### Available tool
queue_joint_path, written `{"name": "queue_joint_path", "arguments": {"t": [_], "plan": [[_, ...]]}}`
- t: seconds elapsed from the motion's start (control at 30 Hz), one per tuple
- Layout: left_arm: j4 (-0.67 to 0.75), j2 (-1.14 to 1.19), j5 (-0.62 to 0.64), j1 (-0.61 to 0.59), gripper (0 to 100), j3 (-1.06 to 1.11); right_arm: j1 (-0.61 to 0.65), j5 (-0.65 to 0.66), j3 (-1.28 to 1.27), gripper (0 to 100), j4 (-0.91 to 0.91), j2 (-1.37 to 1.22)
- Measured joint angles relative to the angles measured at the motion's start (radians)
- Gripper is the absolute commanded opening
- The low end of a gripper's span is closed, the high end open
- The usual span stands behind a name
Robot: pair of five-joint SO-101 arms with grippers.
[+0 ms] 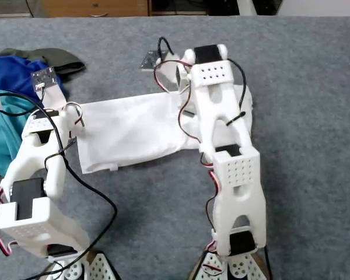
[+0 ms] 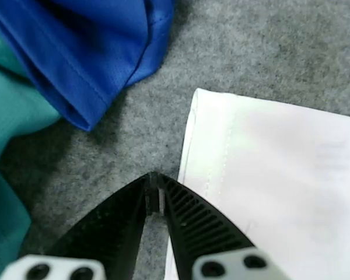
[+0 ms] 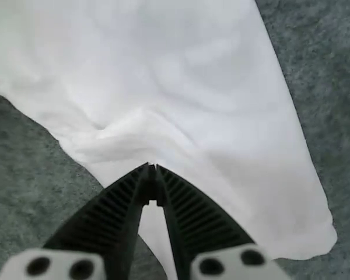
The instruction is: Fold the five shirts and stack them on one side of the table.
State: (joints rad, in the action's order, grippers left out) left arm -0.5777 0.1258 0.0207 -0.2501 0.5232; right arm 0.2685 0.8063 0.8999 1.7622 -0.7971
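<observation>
A white shirt [image 1: 134, 128] is lying across the middle of the grey, felt-like table [image 1: 303, 64], narrowed into a long, soft rectangle with a stitched hem at one end. The left gripper [image 2: 153, 195] is hanging over bare table just beside that hem, its ribbed black jaws pressing together on nothing. The right gripper [image 3: 150, 175] is sitting over the shirt's other end, jaws also together, with a ridge of cloth bunching at the tips; whether any fabric is pinched cannot be told. A slick blue shirt [image 2: 87, 52], a teal shirt [image 2: 11, 116] and an olive shirt [image 1: 58, 58] are lying heaped near the left arm. The white cloth is looking thin and limp, so closed jaws sliding over it could be dragging and rumpling it. A lopsided pull could be skewing the fold or pushing it into the heap.
</observation>
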Motion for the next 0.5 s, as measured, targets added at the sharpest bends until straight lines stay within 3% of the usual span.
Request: {"name": "queue_joint_path", "arguments": {"t": [0.17,0.5], "plan": [[0.0,0.0,0.0,0.0,2,0.0,-0.083,-0.029,-0.051,0.2,0.002,0.052],[0.0,0.0,0.0,0.005,2,-0.008,-0.227,-0.035,-0.413,0.2,-0.072,0.244]]}}
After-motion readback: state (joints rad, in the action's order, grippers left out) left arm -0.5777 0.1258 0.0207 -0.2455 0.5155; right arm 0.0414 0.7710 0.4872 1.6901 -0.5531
